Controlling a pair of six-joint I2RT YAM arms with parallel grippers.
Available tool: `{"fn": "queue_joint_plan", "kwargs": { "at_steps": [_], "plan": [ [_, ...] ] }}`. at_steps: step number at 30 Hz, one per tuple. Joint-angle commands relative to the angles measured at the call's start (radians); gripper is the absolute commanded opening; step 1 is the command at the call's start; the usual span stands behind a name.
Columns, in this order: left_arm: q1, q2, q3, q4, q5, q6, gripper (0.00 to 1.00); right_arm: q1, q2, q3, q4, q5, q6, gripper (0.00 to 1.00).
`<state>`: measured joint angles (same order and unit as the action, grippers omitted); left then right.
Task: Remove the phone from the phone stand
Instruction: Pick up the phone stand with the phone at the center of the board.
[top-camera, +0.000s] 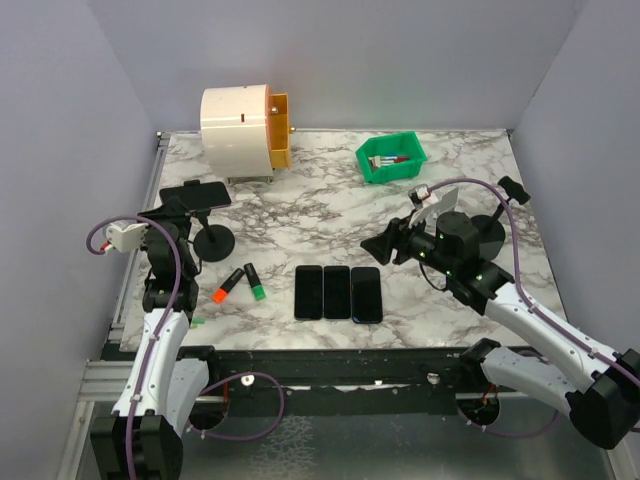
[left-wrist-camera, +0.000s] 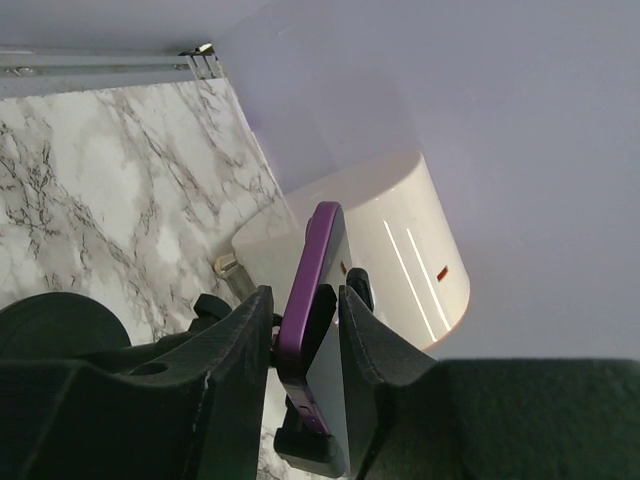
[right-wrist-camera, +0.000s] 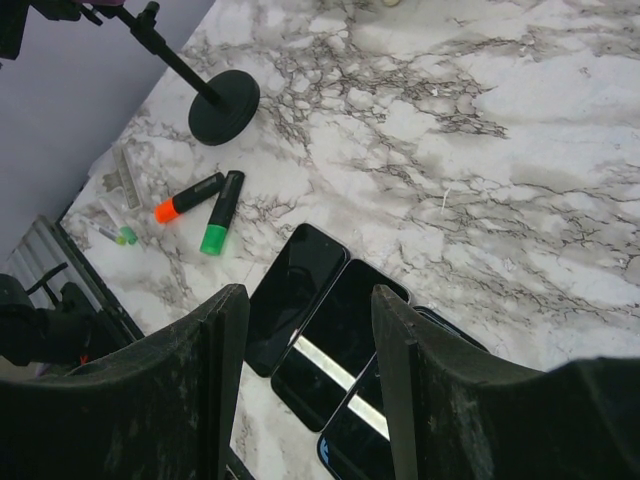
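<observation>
The phone (top-camera: 195, 194), dark with a purple edge, sits in the clamp of the black phone stand (top-camera: 214, 240) at the left of the table. In the left wrist view the phone (left-wrist-camera: 318, 250) stands edge-on between my fingers, its lower end still in the stand's clamp (left-wrist-camera: 315, 445). My left gripper (left-wrist-camera: 305, 320) is closing on the phone, one finger by each face; it also shows in the top view (top-camera: 178, 205). My right gripper (top-camera: 385, 245) is open and empty, above the table right of centre.
Three black phones (top-camera: 338, 292) lie side by side at front centre, under my right gripper (right-wrist-camera: 305, 330). An orange highlighter (top-camera: 229, 285) and a green one (top-camera: 254, 282) lie by the stand. A white drum device (top-camera: 240, 125) and a green bin (top-camera: 391, 158) stand at the back.
</observation>
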<state>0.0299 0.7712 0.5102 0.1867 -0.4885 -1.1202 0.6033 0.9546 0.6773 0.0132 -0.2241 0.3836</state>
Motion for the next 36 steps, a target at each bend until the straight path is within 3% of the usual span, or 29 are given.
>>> {"fn": "queue_joint_plan", "kwargs": {
  "at_steps": [1, 13, 21, 36],
  "plan": [
    [0.009, -0.011, 0.002, 0.031, 0.028, 0.001, 0.32, 0.011, -0.019, -0.012, 0.001, 0.011, -0.015, 0.57],
    [0.011, -0.02, 0.001, 0.063, 0.031, 0.029, 0.2, 0.019, -0.025, -0.009, -0.005, 0.022, -0.022, 0.57],
    [0.01, -0.029, 0.04, 0.081, 0.049, 0.045, 0.0, 0.023, -0.021, 0.0, -0.012, 0.027, -0.026, 0.57],
    [0.008, -0.042, 0.221, -0.02, 0.094, 0.051, 0.0, 0.029, -0.022, 0.015, -0.012, 0.041, -0.029, 0.57]
  ]
}}
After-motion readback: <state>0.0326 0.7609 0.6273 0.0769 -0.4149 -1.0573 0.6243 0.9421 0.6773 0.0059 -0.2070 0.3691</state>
